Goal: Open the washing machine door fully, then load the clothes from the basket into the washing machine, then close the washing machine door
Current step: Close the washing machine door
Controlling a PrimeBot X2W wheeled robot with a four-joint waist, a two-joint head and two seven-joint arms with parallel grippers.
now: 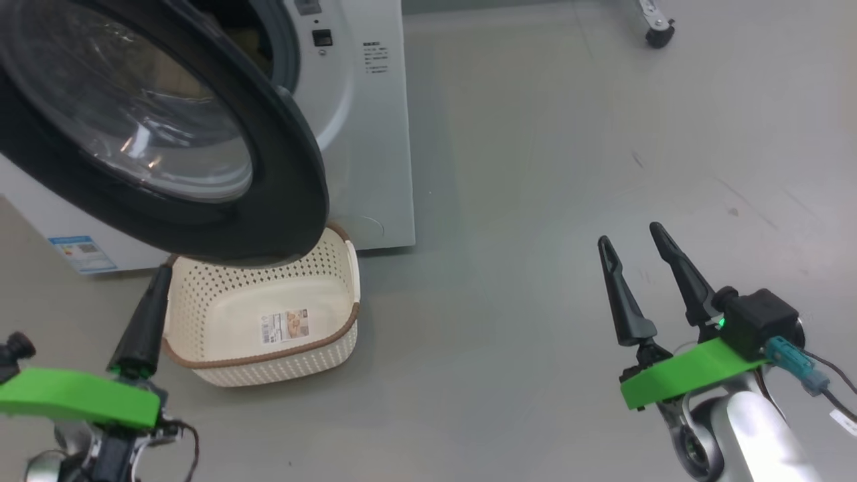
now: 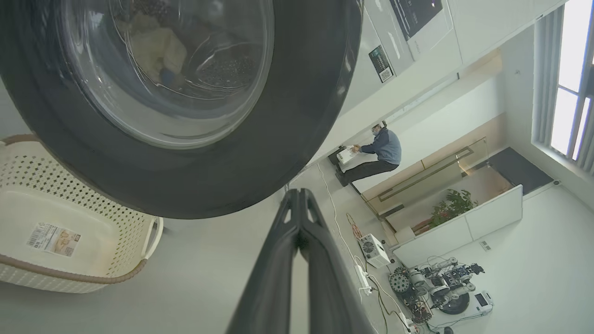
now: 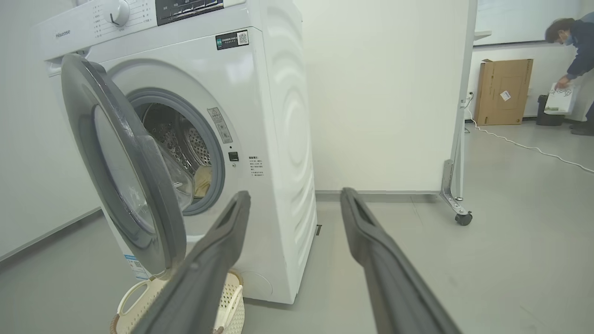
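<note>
Just above my left gripper [image 2: 299, 194], fingers pressed together, the washing machine door [image 2: 306, 116] stands swung out; through its glass the clothes [image 2: 155, 48] seem to lie in the drum. The basket [image 1: 321, 264] beside those fingers is empty. My right gripper [image 1: 631, 235], fingers apart, hangs well off. Only closing remains, I judge

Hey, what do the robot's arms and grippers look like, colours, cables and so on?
The left gripper and right gripper each have two long, dark, tapered fingers on a bright green plate. Behind the right gripper sit a black box with a green light, a teal connector, thin dark cables and a silvery forearm.
</note>
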